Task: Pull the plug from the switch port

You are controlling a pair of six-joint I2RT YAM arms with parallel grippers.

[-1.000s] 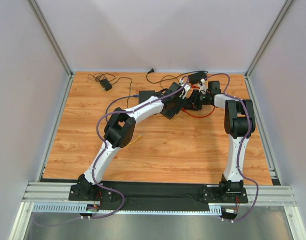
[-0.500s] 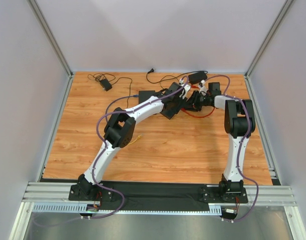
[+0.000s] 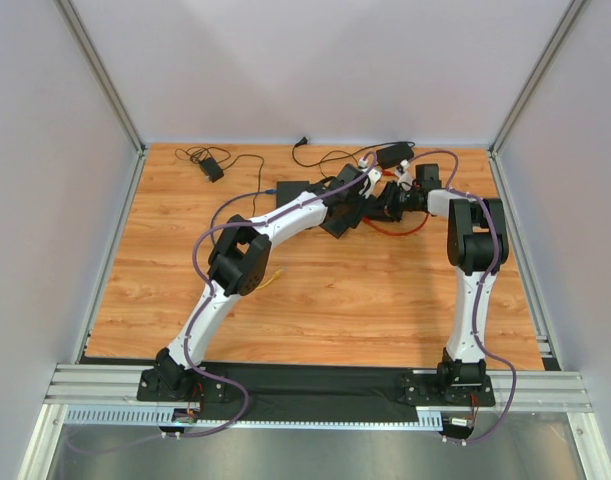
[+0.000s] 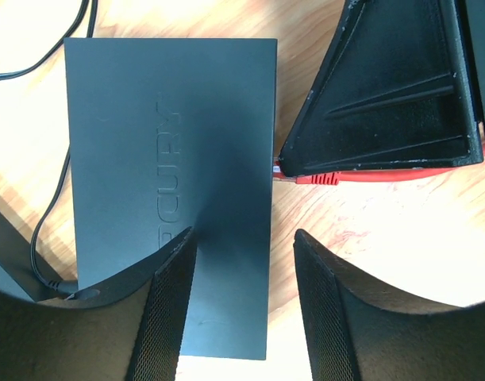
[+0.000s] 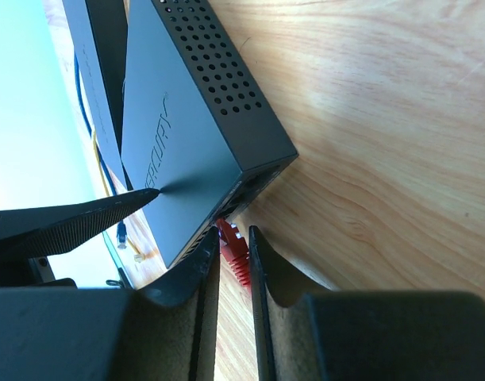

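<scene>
- Far out over the wood surface (image 5: 369, 119), both arms meet close to the back wall.
- The left arm (image 3: 285, 215) is stretched long and low. It slants across toward the right arm.
- The right arm (image 3: 475, 250) goes up from its base, bends at the elbow and turns in toward the left arm.
- The left end effector (image 4: 244, 236) is spread wide and grips nothing. One finger (image 4: 167, 302) is over the top of the switch (image 4: 171, 119). The other finger is over bare wood just beside it.
- From the right wrist camera, that left fingertip looks like it touches the top of the switch.
- The right end effector (image 5: 232, 236) is almost closed. Its two fingers pinch the red plug (image 5: 234, 255) from both sides.
- The switch is a flat, dark grey box that lies flat on the wood. It has raised letters on top and rows of small round holes near one end.
- The red plug is small, with a ribbed sleeve behind it. It sits in a port on the side of the switch.
- The red plug is right between the right end effector's fingertips, and the switch is just past those tips.
- For the left end effector, the red plug is ahead of its fingers and off to one side, near but not touching.
- A red cord (image 3: 410, 230) curls on the wood just beside the right end effector.
- Thin black cords (image 4: 36, 71) lie past the far side of the switch from the left end effector.
</scene>
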